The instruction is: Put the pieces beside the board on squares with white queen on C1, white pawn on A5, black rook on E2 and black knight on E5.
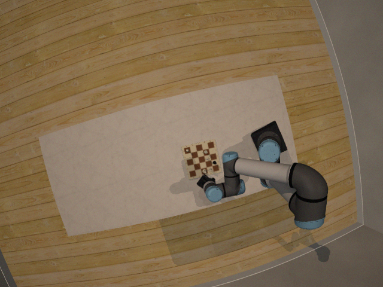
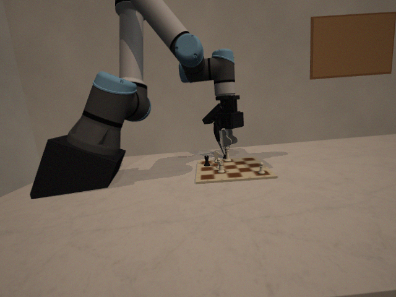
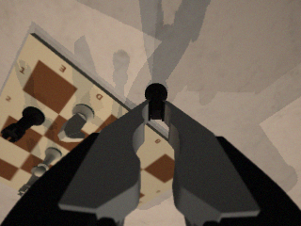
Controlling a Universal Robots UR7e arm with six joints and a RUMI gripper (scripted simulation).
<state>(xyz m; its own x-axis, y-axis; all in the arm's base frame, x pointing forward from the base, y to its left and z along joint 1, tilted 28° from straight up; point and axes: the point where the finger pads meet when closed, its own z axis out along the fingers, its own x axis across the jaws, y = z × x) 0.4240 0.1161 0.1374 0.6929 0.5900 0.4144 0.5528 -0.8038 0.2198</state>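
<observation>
Knight pinched beside the board.

Top: gripper (image 1: pixel 205 174) is hovering by the lettered edge of the board (image 1: pixel 188 176) (image 2: pixel 236 180) (image 3: pixel 162 128); white pawn (image 1: pixel 187 150) (image 2: pixel 261 168) is occupying A5, and a white piece is standing on C1, apparently the queen.

Exterior: gripper (image 2: pixel 224 156) is pointing down behind the board; white pawn is standing upright, black rook (image 2: pixel 206 161) (image 3: pixel 23 123) likewise.

Wrist: gripper (image 3: pixel 155 102) is clamping the black knight (image 3: pixel 156 92) between its fingertips, just outside the board. Black rook is sitting on E2, white knight (image 3: pixel 74 126) on D1.
</observation>
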